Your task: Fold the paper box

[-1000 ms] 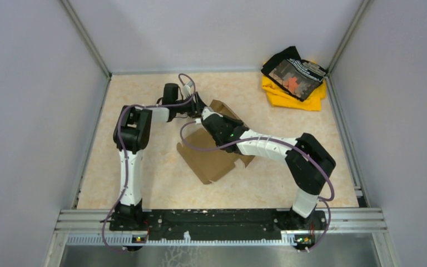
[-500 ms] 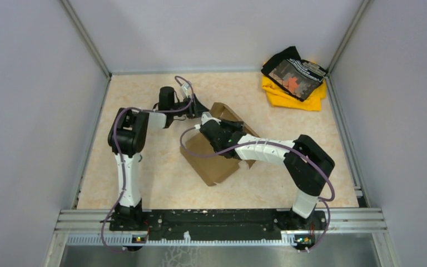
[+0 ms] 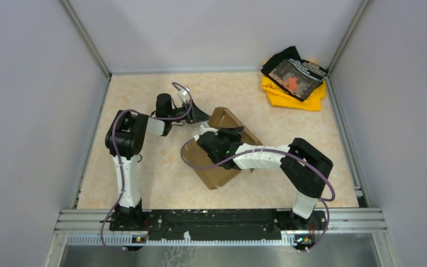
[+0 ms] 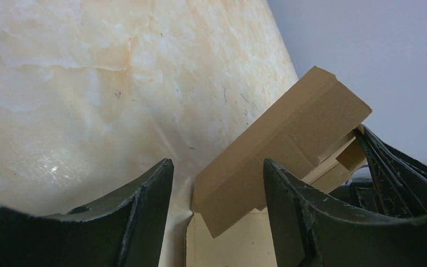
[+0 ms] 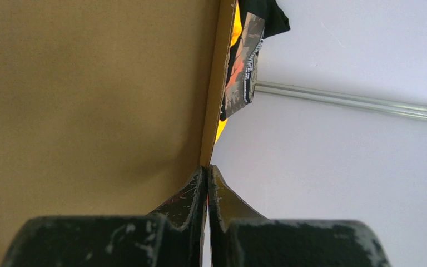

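Left hand (image 4: 218,167): fingers (image 4: 144,211) stand wide apart, nothing between them, nothing held. It hangs low over the counter (image 4: 89,83) and points at the box (image 4: 289,128), which lies just beyond the fingertips. One folded-up flap of the box rises at a tilt straight ahead of the gap, untouched. Seen from above, the left hand (image 3: 197,115) sits just beside the box's far-left corner; from that view I cannot tell whether it touches. Right hand (image 5: 207,169): fingers pressed together, tips meeting right at the free edge of a raised cardboard wall. I cannot tell whether any card is pinched between them. That wall, plain brown, fills the left half of the right wrist view and is the box (image 5: 89,83) itself. From above, the right hand (image 3: 207,136) lies over the inside of the box (image 3: 217,172), with my forearm (image 3: 261,156) crossing it from the right. The box rests mid-counter, turned at an angle to the edges. One long wall stands up along its far-right side, and the near-left part lies low and open on the counter (image 3: 161,178). A yellow and black cloth pile (image 3: 294,83) lies in the far-right corner, well apart from the box. The same cloth pile (image 5: 244,55) shows past the wall's edge in the right wrist view.
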`<state>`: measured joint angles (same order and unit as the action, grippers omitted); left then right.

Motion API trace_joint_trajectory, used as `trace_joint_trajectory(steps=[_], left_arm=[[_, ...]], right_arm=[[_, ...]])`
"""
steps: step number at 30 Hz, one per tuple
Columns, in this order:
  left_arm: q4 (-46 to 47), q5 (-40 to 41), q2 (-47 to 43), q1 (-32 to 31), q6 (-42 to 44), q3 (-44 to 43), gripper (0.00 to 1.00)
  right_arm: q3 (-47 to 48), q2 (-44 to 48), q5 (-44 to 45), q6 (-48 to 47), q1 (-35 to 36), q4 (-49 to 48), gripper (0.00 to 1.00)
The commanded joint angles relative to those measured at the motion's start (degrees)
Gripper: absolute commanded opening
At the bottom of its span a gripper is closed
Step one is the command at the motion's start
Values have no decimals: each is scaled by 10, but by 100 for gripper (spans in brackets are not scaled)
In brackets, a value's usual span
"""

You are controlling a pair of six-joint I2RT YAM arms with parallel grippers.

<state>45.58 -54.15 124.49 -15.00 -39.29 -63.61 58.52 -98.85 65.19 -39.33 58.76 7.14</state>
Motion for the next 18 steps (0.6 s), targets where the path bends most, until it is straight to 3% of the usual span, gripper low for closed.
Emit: trace_joint_trajectory(steps=[1, 8, 18], left_arm=[[58, -25, -32, 0, 3, 16, 67], [97, -36, -40, 1, 4, 48, 73], [123, -32, -40, 1, 9, 90, 72]], right_arm=[[-1, 17, 40, -13, 15, -39, 0], [-7, 8, 56, -23, 30, -64, 0], [-13, -2, 58, -3, 42, -48, 0]])
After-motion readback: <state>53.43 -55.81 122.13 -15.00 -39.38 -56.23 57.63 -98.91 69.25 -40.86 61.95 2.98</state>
